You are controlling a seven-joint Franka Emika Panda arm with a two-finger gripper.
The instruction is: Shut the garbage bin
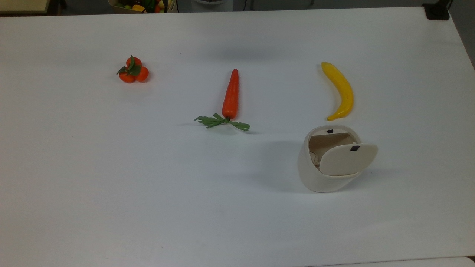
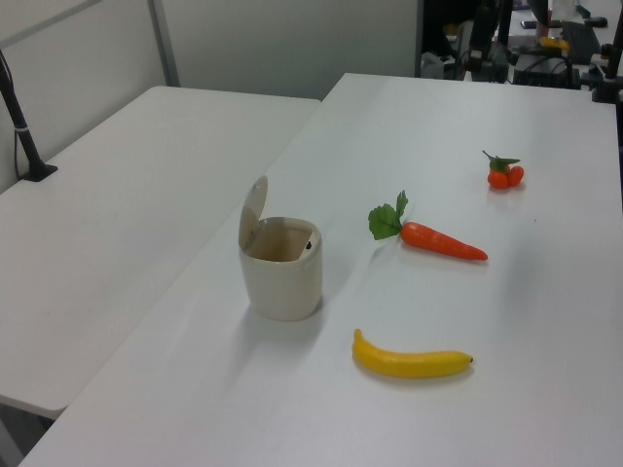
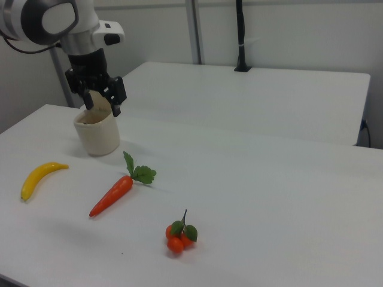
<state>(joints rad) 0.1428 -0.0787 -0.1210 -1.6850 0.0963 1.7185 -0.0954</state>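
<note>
On white table point(image 1: 111, 167) beside second table point(image 2: 97, 243), lid-up garbage bin point(image 1: 311, 174), jaws apart over it.

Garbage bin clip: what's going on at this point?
The garbage bin stands on the white table with its lid up, so it is not yet closed. In the right view the gripper, fingers apart, appears in front of the raised lid; whether it touches the lid cannot be told. A banana, a carrot and a cluster of small oranges lie apart on the table, clear of the bin.
</note>
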